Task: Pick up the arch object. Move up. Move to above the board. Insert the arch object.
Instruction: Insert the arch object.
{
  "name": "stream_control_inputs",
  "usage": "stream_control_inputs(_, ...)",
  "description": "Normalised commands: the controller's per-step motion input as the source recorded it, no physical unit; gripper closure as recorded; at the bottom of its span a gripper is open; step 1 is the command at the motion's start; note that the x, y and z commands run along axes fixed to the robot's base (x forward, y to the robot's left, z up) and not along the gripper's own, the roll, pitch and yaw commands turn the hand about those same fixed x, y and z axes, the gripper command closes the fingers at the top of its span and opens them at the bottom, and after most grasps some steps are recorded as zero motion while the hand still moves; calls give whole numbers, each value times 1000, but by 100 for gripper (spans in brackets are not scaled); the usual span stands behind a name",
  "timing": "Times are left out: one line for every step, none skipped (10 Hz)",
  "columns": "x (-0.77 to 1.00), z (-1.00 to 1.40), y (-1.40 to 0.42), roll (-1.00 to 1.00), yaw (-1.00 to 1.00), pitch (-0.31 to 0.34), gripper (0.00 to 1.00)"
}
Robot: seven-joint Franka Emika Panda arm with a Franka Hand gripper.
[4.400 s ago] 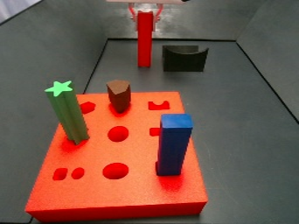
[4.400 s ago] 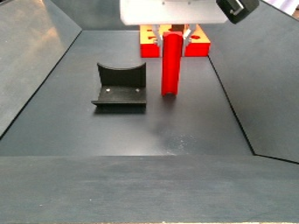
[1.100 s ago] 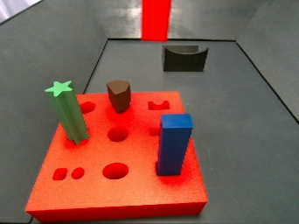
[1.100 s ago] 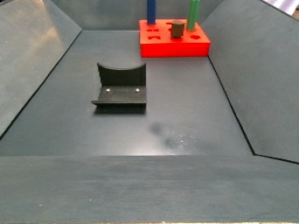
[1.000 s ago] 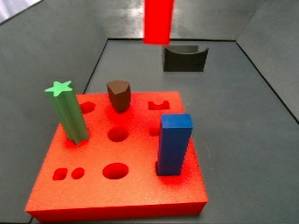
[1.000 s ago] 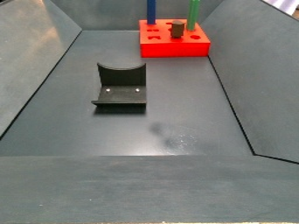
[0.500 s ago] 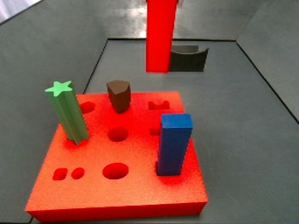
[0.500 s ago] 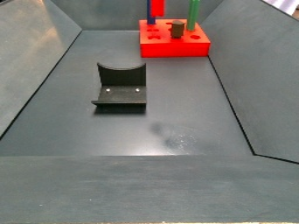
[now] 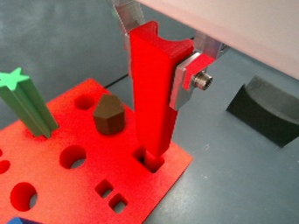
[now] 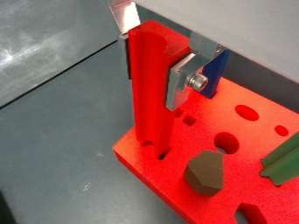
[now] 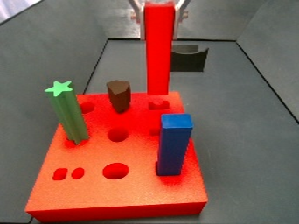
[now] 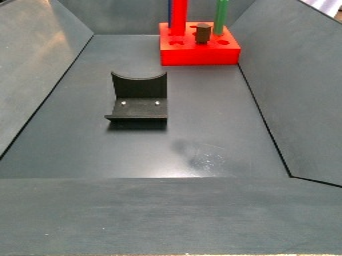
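Note:
The arch object (image 11: 158, 52), a tall bright red post, stands upright in my gripper (image 11: 160, 7), which is shut on its top. Its lower end hovers just above the arch-shaped hole at the edge of the board (image 11: 117, 179), a thick red slab. Both wrist views show the post (image 9: 152, 96) (image 10: 152, 83) between my gripper's (image 9: 155, 66) (image 10: 152, 70) silver fingers (image 9: 187, 77) (image 10: 181, 83), with its foot just above the hole of the board (image 9: 70, 179) (image 10: 239, 144). In a side view the post (image 12: 175, 14) hangs over the far board (image 12: 201, 48).
On the board stand a green star post (image 11: 68, 114), a brown hexagonal peg (image 11: 118, 96) and a blue square post (image 11: 174, 144). Several holes are unfilled. The dark fixture (image 12: 138, 97) (image 11: 187, 59) stands on the grey floor, inside sloped grey walls.
The gripper has carried the red post up from low over the floor near the fixture to the board and lowered it, so its foot is now just above the hole.

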Motion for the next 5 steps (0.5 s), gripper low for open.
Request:
stream_control_inputs(100,-186,-94,37,34,0,100)
stream_control_inputs(146,-166,-106,90,129,0,100)
stream_control_inputs(154,-154,-89,127,206,46,100)
stream_control_inputs(123,-160,-71,129,191,54,100)
stream_control_inputs(71,-171,0,84,131,29,100)
